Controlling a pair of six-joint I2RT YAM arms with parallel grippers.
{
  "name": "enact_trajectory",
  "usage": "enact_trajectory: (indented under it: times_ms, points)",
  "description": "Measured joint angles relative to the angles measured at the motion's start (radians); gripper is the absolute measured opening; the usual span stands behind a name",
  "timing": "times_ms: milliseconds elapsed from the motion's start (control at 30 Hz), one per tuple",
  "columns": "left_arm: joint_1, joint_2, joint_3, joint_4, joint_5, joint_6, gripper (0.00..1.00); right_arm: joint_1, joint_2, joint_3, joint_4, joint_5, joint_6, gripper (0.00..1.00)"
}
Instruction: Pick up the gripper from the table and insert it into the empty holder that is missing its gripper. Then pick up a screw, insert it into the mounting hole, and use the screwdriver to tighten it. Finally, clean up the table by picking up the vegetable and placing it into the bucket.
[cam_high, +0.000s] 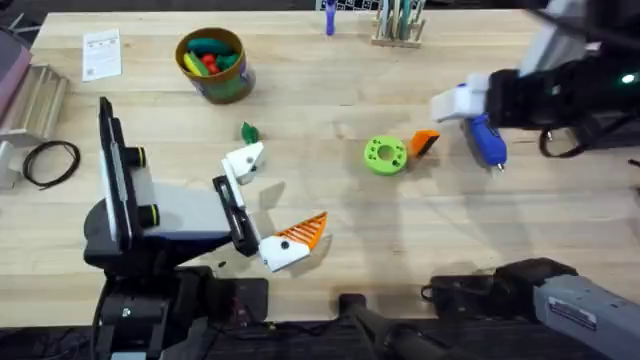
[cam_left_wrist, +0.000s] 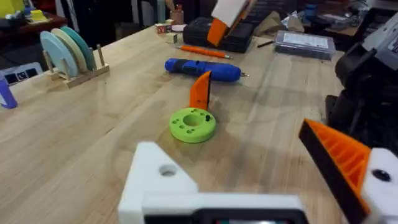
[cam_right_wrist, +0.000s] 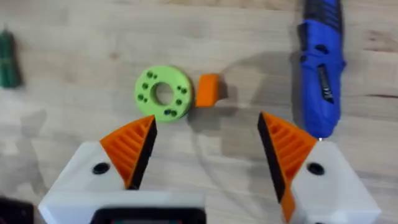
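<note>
Blue screwdriver, markings unreadable

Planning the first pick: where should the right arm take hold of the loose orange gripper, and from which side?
Judging by its pose, come straight down from above. The gripper stands upright beside the lime-green disc, so close on the two flat faces that don't face the disc, near its top. The right gripper is open nearby.

From my seat the table looks like matt pale wood, grain and plank seams showing; the loose gripper ahead of my right gripper is smooth orange plastic; the screwdriver beside it is glossy blue plastic; my own pads are ribbed orange on matt white plastic.
</note>
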Motion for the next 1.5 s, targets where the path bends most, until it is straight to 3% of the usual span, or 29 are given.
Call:
enact_trajectory:
  times_ms: [133, 300, 533, 1300, 1500]
  points:
    - [0.000, 0.000, 0.000, 0.000, 0.000, 0.000, 0.985, 0.098, 0.003, 0.002, -0.048, 0.025, -0.018, 0.993]
    - [0.000, 0.000, 0.000, 0.000, 0.000, 0.002, 0.985, 0.137, 0.072, 0.058, -0.128, 0.047, -0.025, 0.992]
    - [0.000, 0.000, 0.000, 0.000, 0.000, 0.003, 0.986, 0.139, 0.220, 0.151, -0.185, 0.057, -0.026, 0.994]
    - [0.000, 0.000, 0.000, 0.000, 0.000, 0.003, 0.985, 0.106, 0.469, 0.153, -0.104, 0.060, -0.026, 0.984]
    - [0.000, 0.000, 0.000, 0.000, 0.000, 0.003, 0.985, 0.086, 0.476, 0.153, -0.100, 0.060, -0.029, 0.851]
